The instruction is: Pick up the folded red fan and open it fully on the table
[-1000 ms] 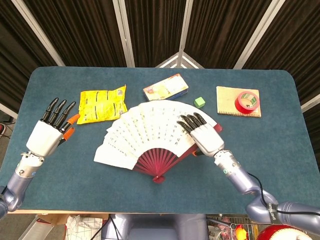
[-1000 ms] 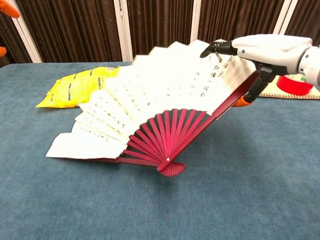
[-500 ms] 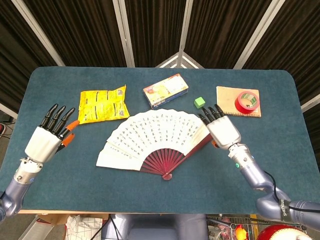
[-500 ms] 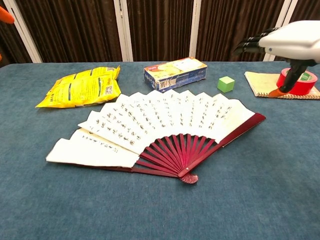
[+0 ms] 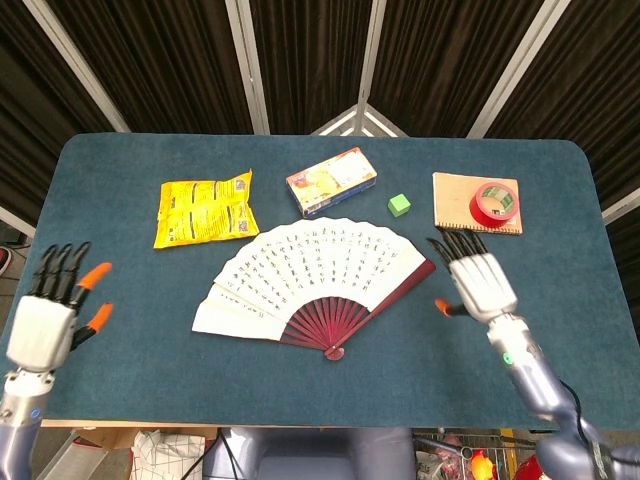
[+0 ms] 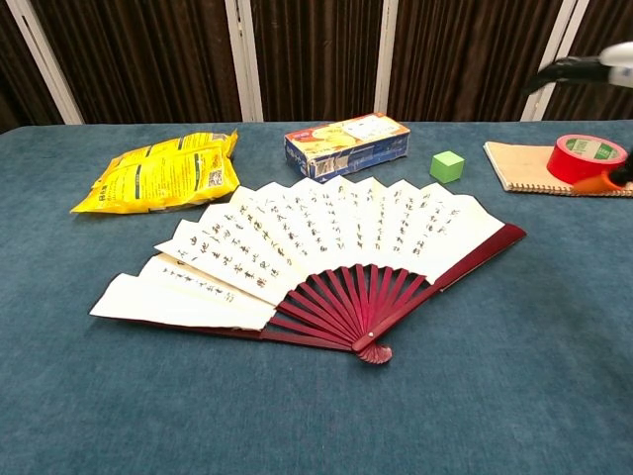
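Mid-table, the fan (image 5: 315, 275) lies flat and spread wide, red ribs converging at the near pivot. A second ago my right hand (image 5: 478, 284) held its right edge raised; now that hand hangs just right of the fan, fingers spread, holding nothing. My left hand (image 5: 48, 318) has pulled back to the near left corner, fingers likewise apart and empty. Both hands off and the leaf fully fanned, I judge the task done.

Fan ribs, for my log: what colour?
Dark red ribs, clearest in chest view.
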Robot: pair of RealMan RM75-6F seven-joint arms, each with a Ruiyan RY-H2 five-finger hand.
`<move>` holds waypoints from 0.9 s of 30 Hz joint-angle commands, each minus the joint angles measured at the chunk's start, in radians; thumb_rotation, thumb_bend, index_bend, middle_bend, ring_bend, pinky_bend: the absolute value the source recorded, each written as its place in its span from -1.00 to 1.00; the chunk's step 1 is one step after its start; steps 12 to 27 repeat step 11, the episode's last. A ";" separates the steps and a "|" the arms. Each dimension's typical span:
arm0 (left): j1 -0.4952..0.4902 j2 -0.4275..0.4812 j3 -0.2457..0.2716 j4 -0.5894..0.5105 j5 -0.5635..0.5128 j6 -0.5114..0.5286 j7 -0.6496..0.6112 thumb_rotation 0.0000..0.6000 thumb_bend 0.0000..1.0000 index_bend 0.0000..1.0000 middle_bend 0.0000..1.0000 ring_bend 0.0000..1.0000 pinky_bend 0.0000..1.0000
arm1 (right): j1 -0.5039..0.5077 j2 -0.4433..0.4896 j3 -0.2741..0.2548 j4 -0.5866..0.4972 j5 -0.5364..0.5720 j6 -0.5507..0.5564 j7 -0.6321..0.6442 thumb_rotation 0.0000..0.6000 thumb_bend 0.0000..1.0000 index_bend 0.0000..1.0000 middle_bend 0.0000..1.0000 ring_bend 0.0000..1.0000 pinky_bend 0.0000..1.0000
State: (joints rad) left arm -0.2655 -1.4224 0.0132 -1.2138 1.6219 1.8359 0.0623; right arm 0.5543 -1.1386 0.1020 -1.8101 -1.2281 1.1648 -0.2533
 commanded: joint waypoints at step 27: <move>0.207 0.241 0.016 -0.469 -0.321 -0.093 0.266 1.00 -0.55 -0.78 -1.00 -1.00 -1.00 | -0.322 -0.104 -0.136 0.260 -0.187 0.364 0.165 1.00 -0.61 -0.79 -0.90 -0.91 -0.97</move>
